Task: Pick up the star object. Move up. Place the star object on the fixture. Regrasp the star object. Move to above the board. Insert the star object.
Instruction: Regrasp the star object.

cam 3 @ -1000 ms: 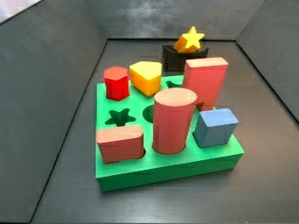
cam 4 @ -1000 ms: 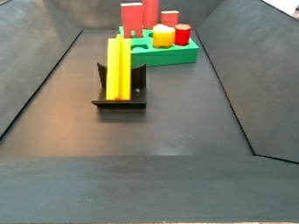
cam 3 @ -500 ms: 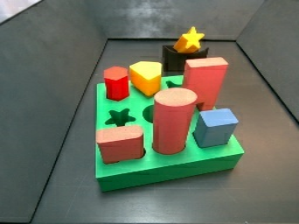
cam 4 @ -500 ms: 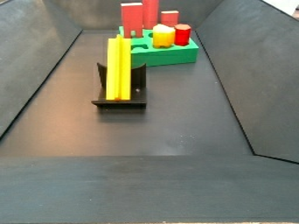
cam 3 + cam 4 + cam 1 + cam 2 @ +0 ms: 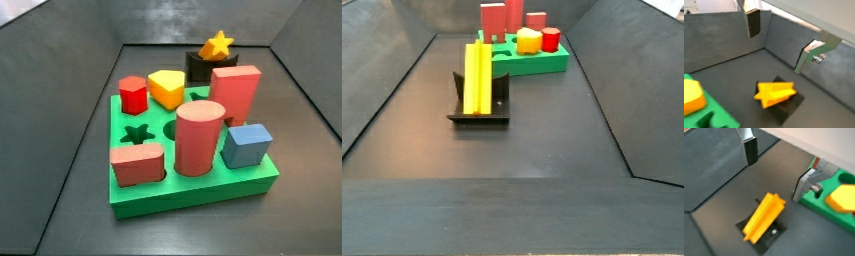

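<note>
The yellow star object [image 5: 218, 44] rests on the dark fixture [image 5: 201, 66] behind the green board [image 5: 201, 195]; both side views show it, as a long yellow prism [image 5: 478, 75] in the fixture [image 5: 476, 115]. The board's star-shaped hole [image 5: 136, 132] is empty. My gripper [image 5: 779, 47] shows only in the wrist views, open and empty, well above the star object [image 5: 774, 93], which lies below and between the fingers [image 5: 753, 22]. It is also open in a wrist view [image 5: 777, 177] over the star object [image 5: 764, 218].
The board holds a red hexagon [image 5: 132, 94], a yellow piece [image 5: 166, 87], a tall red block [image 5: 237, 92], a red cylinder [image 5: 199, 138], a blue cube [image 5: 247, 144] and a red block [image 5: 138, 164]. Dark bin walls [image 5: 382, 90] slope up on every side.
</note>
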Available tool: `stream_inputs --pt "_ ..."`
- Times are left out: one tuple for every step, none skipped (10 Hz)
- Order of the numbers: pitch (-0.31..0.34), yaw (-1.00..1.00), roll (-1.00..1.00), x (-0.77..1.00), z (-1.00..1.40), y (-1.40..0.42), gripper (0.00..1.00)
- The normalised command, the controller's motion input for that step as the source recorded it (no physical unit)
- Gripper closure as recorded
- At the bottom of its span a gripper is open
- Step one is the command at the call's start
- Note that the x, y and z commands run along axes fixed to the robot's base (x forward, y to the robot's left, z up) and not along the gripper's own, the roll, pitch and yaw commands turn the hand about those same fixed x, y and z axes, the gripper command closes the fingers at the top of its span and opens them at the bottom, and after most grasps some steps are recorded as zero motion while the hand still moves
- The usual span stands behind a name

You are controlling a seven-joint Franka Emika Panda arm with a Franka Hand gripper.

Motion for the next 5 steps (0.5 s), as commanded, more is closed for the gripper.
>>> stream_inputs --pt "0.028 0.02 1.0 0.03 0.0 -0.02 0.0" --pt "0.044 0.03 1.0 0.04 0.0 -0.03 0.0" --pt "0.06 0.03 1.0 0.06 0.0 -0.03 0.0" --pt "0.086 0.04 1.0 0.07 0.0 -0.04 0.0" --pt "0.101 0.05 1.0 0.08 0.0 -0.04 0.0"
